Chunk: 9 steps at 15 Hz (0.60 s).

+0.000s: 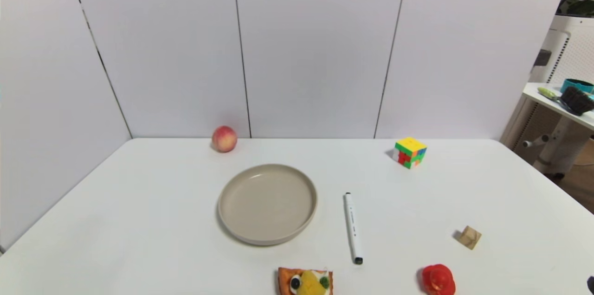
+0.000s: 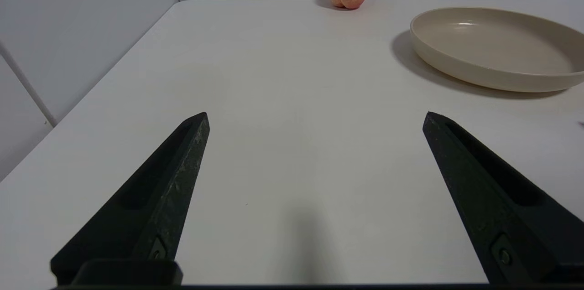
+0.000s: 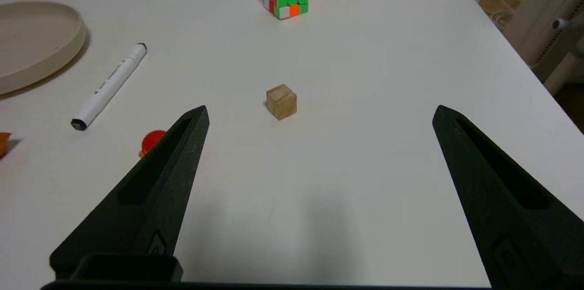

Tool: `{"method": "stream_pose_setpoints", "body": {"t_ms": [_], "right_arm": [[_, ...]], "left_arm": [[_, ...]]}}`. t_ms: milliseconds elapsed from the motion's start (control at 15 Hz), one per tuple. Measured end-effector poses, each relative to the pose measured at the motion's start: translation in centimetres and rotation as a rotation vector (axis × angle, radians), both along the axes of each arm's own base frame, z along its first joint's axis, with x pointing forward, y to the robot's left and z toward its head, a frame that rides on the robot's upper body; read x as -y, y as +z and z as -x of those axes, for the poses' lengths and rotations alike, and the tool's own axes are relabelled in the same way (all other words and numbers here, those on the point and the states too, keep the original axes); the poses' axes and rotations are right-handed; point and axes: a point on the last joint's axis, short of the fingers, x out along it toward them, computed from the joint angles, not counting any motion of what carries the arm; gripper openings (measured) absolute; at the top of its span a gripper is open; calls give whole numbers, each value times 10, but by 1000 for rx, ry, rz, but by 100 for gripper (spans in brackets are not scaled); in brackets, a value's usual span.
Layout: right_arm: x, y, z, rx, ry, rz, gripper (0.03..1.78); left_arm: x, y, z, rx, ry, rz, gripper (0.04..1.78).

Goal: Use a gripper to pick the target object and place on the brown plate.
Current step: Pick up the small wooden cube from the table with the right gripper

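The small light-tan wooden cube (image 1: 468, 237) sits on the white table at the front right; it also shows in the right wrist view (image 3: 281, 101). The beige-tan plate (image 1: 232, 221) lies empty near the table's middle, and shows in the left wrist view (image 2: 456, 64) and the right wrist view (image 3: 68, 50). My right gripper (image 3: 319, 112) is open and empty, well above the table, with the cube a short way ahead of its fingertips. My left gripper (image 2: 315, 114) is open and empty over bare table, to the left of the plate. Neither gripper's fingers show in the head view.
A multicoloured puzzle cube (image 1: 409, 151) stands at the back right. A white marker (image 1: 353, 227) lies between plate and wooden cube. A peach (image 1: 224, 138) sits by the back wall. A red toy (image 1: 437, 280) and a toy toast (image 1: 305, 281) lie at the front edge.
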Motion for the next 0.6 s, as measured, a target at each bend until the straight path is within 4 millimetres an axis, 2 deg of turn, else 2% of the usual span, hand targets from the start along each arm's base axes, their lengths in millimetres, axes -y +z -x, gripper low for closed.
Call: {"method": "stream_pose_setpoints", "body": {"t_ms": [333, 467, 600], "right_arm": [[-5, 65, -68, -288, 72, 87, 169], [-7, 79, -94, -428, 109, 158, 169], [-7, 82, -114, -593, 159, 235, 169]], "left_arm": [[0, 0, 0, 0, 0, 0, 169], [0, 0, 0, 0, 0, 0, 169], [0, 0, 0, 0, 0, -1, 169]]}}
